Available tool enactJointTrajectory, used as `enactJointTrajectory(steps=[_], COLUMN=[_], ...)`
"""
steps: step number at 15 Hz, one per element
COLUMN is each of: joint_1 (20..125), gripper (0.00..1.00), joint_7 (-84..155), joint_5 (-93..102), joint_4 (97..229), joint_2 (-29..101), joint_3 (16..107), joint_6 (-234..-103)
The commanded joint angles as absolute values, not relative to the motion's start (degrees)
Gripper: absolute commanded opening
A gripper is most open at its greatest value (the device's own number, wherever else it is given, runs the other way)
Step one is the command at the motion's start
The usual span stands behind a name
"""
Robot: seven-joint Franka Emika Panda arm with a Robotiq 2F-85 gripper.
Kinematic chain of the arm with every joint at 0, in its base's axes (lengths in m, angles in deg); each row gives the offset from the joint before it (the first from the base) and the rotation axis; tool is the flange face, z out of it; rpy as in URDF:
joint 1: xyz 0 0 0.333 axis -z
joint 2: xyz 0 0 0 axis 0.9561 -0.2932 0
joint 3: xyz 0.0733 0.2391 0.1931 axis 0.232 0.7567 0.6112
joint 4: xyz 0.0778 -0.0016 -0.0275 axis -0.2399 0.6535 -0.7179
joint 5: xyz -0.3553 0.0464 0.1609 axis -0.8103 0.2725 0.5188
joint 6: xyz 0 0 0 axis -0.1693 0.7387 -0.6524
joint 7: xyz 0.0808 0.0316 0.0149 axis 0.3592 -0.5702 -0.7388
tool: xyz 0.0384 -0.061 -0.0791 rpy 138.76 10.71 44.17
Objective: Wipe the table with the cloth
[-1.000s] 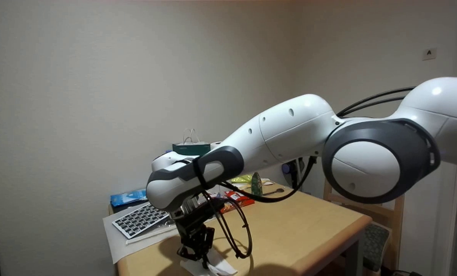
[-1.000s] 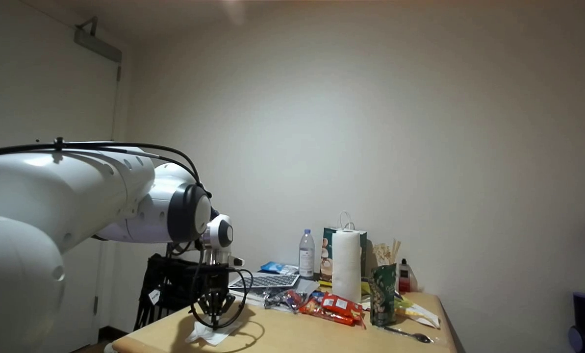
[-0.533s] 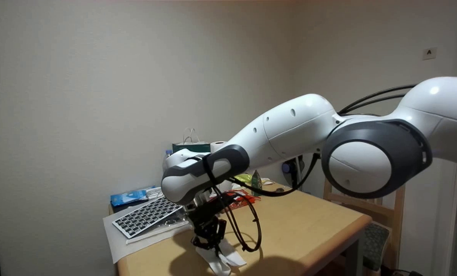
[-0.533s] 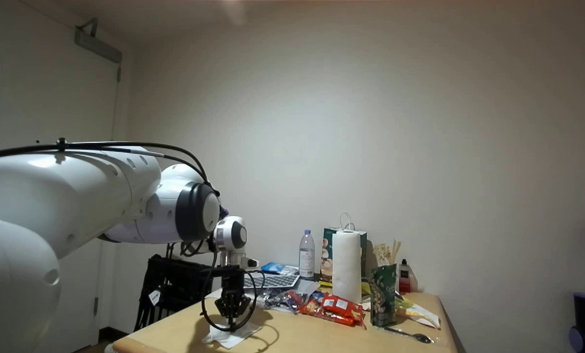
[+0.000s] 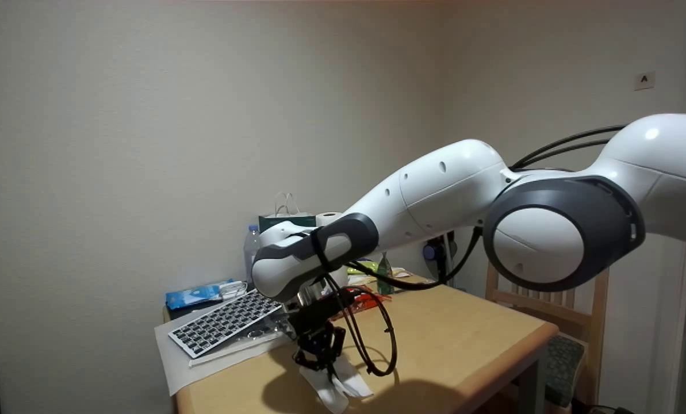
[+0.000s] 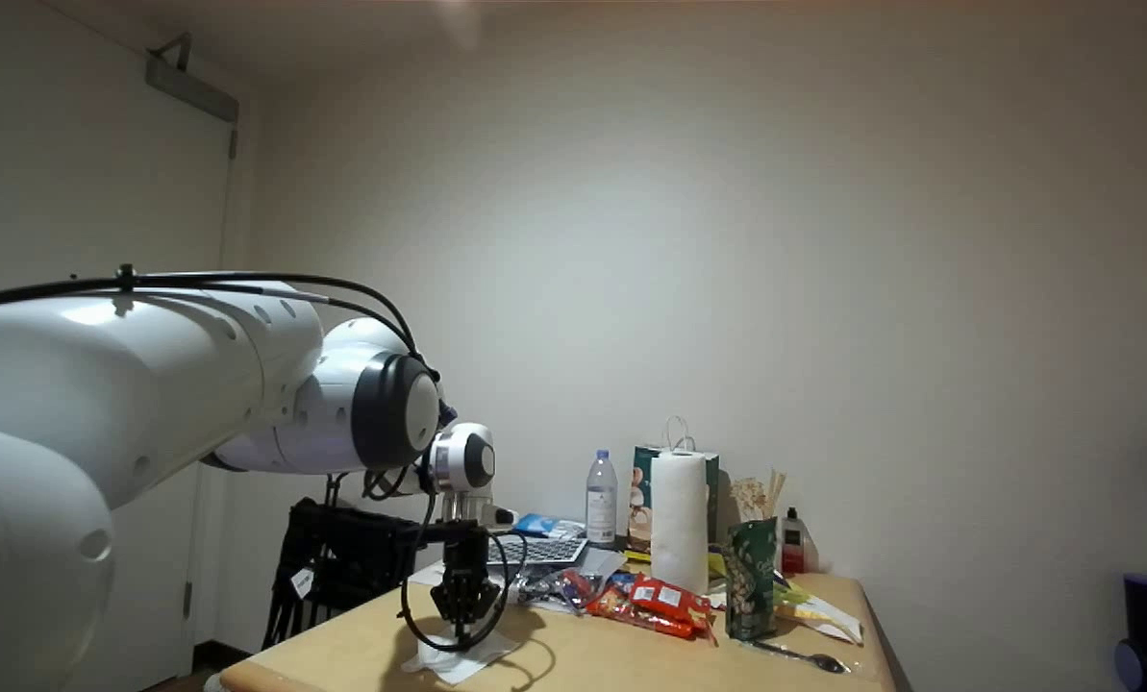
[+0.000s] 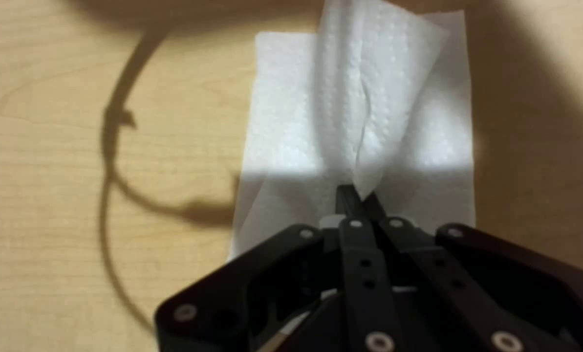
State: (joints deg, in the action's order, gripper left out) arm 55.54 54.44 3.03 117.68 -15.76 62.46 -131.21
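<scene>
A black claw (image 7: 363, 203), clamped closed, pinches a folded white cloth (image 7: 342, 112) on the tan tabletop (image 5: 446, 333). In the wrist view, the cloth bunches toward 12 o'clock.

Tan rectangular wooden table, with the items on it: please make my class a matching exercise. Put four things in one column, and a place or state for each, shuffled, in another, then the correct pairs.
Column one
1. thin white folded cloth
2. white cylindrical paper towel roll
3. dark long-handled spoon
4. clear plastic bottle

Column two
A. upright, partly hiding a green printed bag in an exterior view
B. topped by a blue cap
C. pinched in the black two-fingered pincer
D. lying beside a dark green patterned pouch

Pairs: 1-C; 2-A; 3-D; 4-B
</scene>
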Motion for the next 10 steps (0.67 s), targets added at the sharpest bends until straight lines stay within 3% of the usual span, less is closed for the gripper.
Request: enactJointTrajectory(steps=[1, 8, 10], joint_1=[56.16, 63.0, 62.0], gripper=[0.0, 0.0, 0.01], joint_7=[54.91, 64.16, 61.51], joint_5=[3.37, 6.89, 5.48], joint_4=[117.61, 124.49, 119.22], joint_2=[-15.97, -13.26, -15.11], joint_3=[62.29, 59.73, 60.16], joint_6=[-130.22, -128.98, -128.16])
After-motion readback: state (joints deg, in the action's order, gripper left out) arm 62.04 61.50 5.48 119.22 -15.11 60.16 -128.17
